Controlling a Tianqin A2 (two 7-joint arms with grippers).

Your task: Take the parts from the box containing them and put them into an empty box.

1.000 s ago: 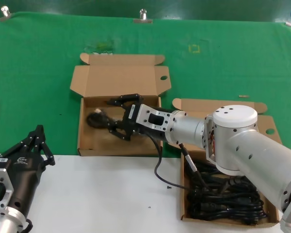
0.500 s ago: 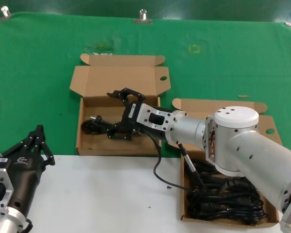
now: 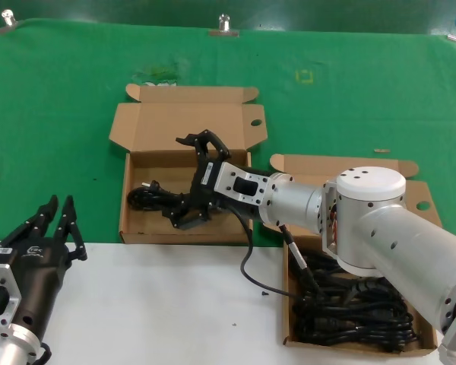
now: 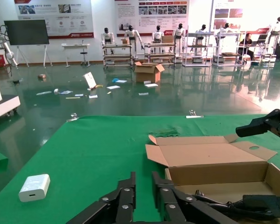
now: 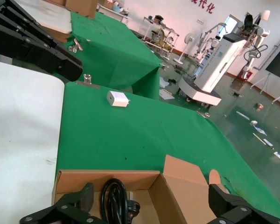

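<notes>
Lying on the floor of the shallow brown cardboard box with the raised hinged lid (image 3: 184, 135): one looped bundle of thin glossy black power cord (image 3: 153, 198), stretched along the left half of that box, plug end toward its left wall. Showing again in the right wrist view as a dark loop (image 5: 113, 199) against the box floor, between the two fingers. Hovering directly over the cord's right end: the right tool (image 3: 193, 180), fingers spread wide apart, one black finger (image 3: 201, 141) up near the lid hinge and the other down near the box's front wall, gripping nothing. Reaching in from the right on a silver arm (image 3: 380, 224), crossing above the second brown cardboard box (image 3: 342, 166) at the lower right. Resting in that second box: a tangled heap of more glossy black power cords (image 3: 357, 308), filling its floor. Sitting under both boxes: the green cloth-covered table (image 3: 68, 99), with a white panel along its near edge. Waiting at the lower left over the white panel: the left tool (image 3: 53, 223), black fingers slightly parted, holding nothing. Lying far left on the green cloth: a small white block (image 4: 34, 186).
</notes>
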